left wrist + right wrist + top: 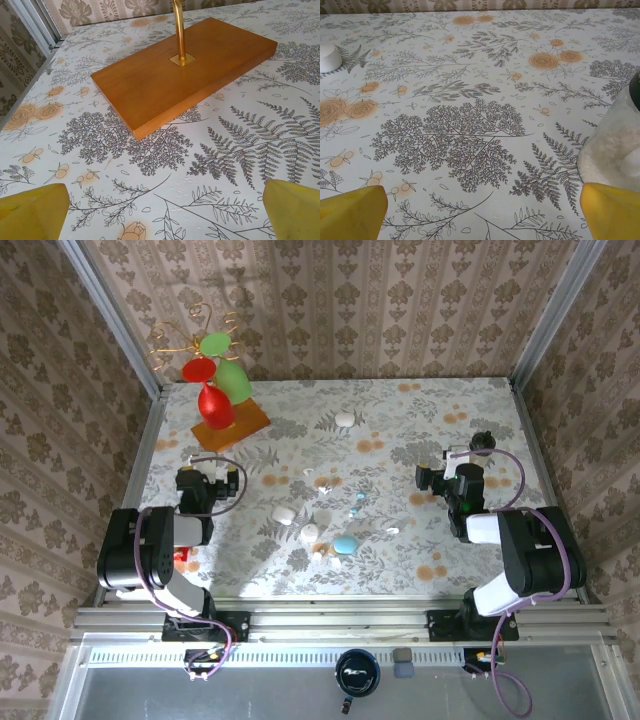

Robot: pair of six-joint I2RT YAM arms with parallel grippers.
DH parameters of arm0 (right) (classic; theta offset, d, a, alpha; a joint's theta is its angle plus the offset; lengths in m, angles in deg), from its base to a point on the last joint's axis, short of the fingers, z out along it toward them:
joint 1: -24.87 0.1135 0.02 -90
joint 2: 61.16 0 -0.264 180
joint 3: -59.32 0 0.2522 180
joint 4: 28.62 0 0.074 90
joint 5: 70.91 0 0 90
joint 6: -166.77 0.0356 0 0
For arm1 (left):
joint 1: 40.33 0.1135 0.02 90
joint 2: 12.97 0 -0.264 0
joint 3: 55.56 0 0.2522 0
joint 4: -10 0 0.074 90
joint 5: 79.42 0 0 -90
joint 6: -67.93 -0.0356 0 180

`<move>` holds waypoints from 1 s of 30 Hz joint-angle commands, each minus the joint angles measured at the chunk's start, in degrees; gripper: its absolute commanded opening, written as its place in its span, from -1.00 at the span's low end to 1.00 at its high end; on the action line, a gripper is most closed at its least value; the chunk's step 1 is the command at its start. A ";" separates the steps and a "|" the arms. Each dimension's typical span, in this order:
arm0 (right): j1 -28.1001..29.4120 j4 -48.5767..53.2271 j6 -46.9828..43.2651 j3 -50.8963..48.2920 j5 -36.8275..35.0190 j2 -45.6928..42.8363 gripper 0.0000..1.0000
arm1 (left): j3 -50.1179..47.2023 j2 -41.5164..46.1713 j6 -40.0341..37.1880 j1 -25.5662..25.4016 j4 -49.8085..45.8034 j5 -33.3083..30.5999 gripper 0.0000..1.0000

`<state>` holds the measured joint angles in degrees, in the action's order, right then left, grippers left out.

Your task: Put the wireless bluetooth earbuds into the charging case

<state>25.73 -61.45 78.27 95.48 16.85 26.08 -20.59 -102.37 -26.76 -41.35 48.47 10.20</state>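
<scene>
Earbuds (356, 500) loose near blue case (345, 543) | left pincer (164, 212) spread | right pincer (482, 212) spread

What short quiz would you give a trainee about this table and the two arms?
1. True or false: the left end effector and the right end effector are both open and empty.
2. The flat base before the left end effector is: A wood, B glass, C cloth.
3. Fill in: the red-and-green ornament stands at the far ____ corner of the table.
Key: 1 true; 2 A; 3 left.
</scene>
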 commanded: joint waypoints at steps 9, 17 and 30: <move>-0.44 -1.93 0.26 1.16 0.80 0.54 1.00 | 1.46 0.21 0.81 0.34 -0.17 0.90 1.00; -0.45 -1.93 0.26 1.18 0.75 0.47 1.00 | 1.37 0.24 0.84 0.36 -0.03 0.89 1.00; -0.31 -0.89 -0.19 1.42 1.63 -0.43 1.00 | 1.38 0.36 0.85 0.34 -0.01 0.37 1.00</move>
<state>25.49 -61.42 78.25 95.50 17.02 26.08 -20.59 -102.37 -26.74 -41.35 48.47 10.37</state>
